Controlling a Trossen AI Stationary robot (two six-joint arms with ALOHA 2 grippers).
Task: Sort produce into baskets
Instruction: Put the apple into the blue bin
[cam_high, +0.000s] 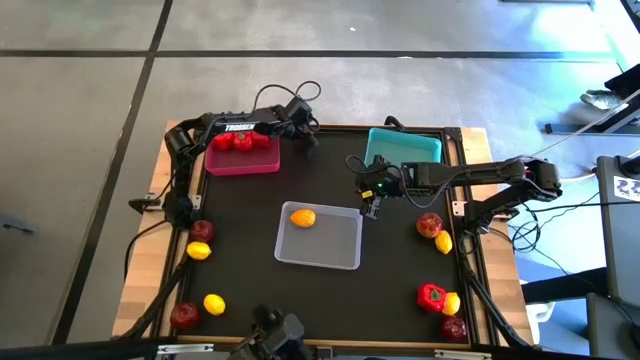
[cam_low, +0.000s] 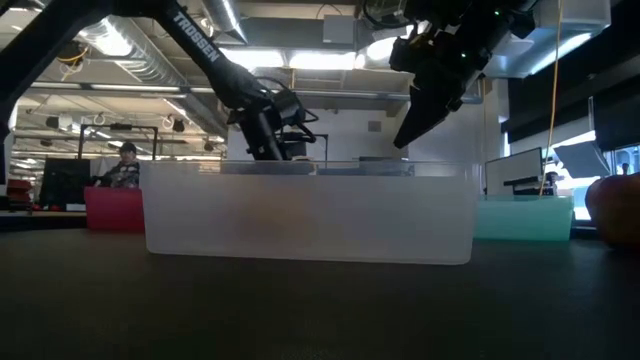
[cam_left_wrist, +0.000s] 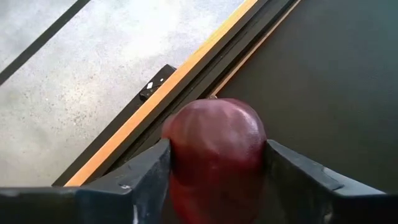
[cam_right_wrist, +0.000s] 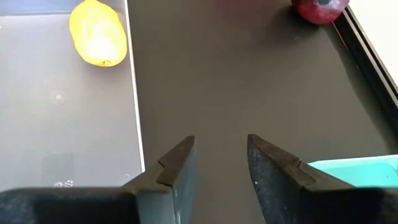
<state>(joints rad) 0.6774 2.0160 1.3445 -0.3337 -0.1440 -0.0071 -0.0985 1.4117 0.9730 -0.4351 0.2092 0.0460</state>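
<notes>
Baskets sat on my black table (cam_high: 250, 215): the clear tray (cam_high: 320, 250) in the middle held one lemon (cam_high: 302, 217), the teal tray (cam_high: 404, 147) was behind it, the pink tray (cam_high: 243, 158) held peppers (cam_high: 241, 141). My right gripper (cam_right_wrist: 221, 155) hung parted and empty between the clear and teal trays. My left gripper (cam_left_wrist: 217, 171) clamped an apple (cam_left_wrist: 216, 149) beside the pink tray.

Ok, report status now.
Left pincer shut on apple, near pink basket. Right pincer open, empty, beside grey basket holding one lemon.
</notes>
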